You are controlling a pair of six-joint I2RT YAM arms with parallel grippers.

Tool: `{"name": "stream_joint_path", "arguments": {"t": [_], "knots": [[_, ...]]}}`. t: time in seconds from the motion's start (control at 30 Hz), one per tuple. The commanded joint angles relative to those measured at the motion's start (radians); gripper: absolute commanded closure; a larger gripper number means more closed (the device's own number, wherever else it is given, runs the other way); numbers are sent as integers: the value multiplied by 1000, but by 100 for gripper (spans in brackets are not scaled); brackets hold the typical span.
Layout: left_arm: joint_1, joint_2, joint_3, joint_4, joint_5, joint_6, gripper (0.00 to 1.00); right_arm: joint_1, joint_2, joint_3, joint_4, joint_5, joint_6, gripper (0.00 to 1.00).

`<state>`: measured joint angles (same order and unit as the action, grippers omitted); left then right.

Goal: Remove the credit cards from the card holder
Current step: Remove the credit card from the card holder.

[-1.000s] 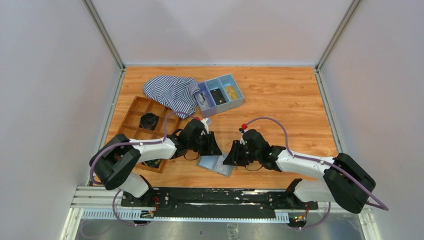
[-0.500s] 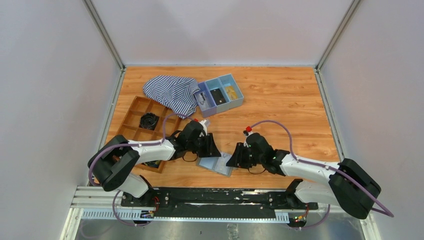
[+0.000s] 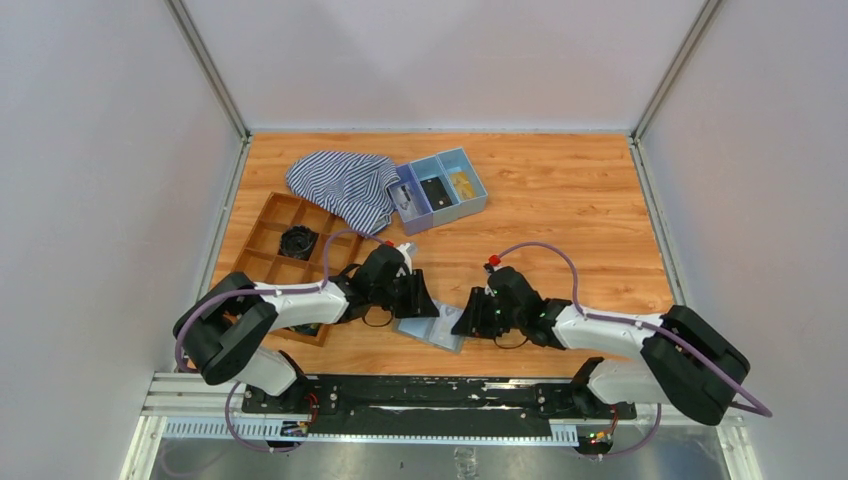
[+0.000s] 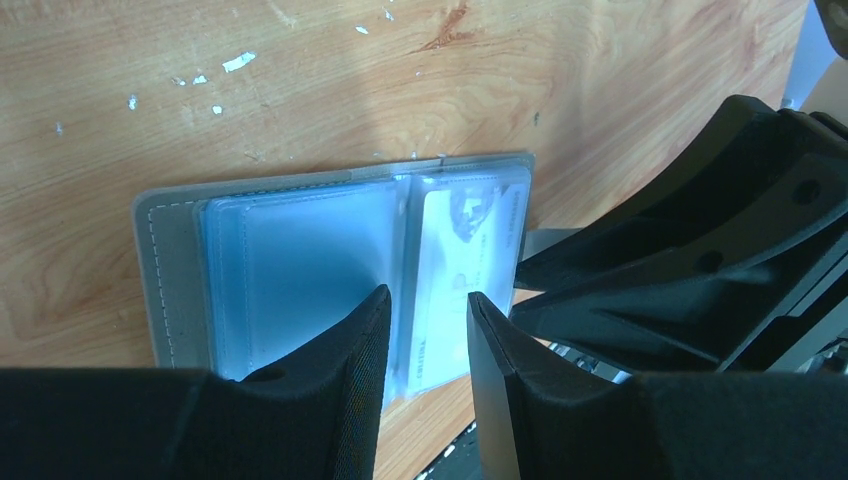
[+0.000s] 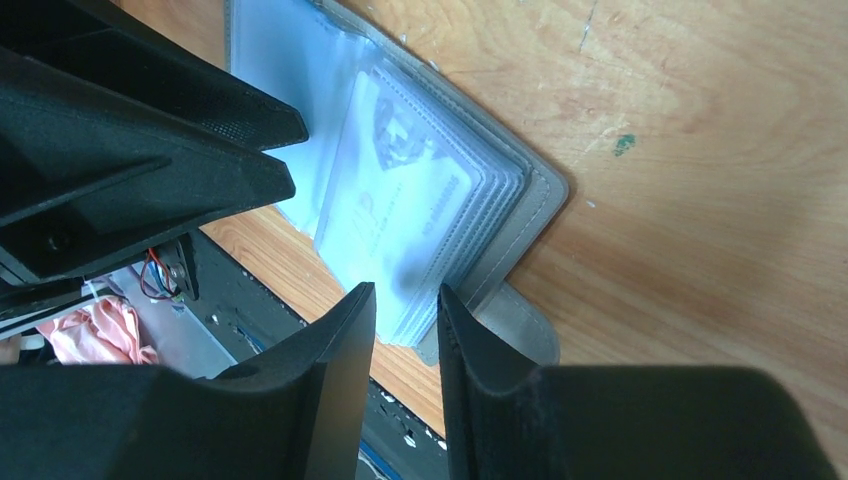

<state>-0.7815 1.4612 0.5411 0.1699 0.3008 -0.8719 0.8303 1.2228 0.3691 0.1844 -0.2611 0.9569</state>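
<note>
Card holder (image 4: pixel 290 250) lies open, flat on table (image 4: pixel 300 80). Left gripper (image 4: pixel 425 297): jaws narrowly apart above centre fold. Right gripper (image 5: pixel 406 292): jaws narrowly apart, credit card (image 5: pixel 390 190) just ahead.

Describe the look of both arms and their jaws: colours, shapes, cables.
The left arm and right arm have white links with bulky black joints. A thin purple cable loops along each. The jaws are black, tapered wedges. A red cap sits near the right wrist.

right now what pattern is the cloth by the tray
Cloth: navy-and-white stripes, top external view.
</note>
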Motion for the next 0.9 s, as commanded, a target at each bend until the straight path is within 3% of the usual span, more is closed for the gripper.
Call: {"name": "stream_joint_path", "arguments": {"t": [0.0, 0.37, 0.87], "knots": [[-7, -4, -10, 2, -12, 11, 62, 10, 33, 3, 26, 0, 1, 67], [-7, 50, 1, 2, 1, 7, 64, 10, 93, 24, 47, -33, -10, 68], [-8, -6, -13, 3, -29, 14, 65, 10, 88, 13, 38, -20, -6, 70]]}}
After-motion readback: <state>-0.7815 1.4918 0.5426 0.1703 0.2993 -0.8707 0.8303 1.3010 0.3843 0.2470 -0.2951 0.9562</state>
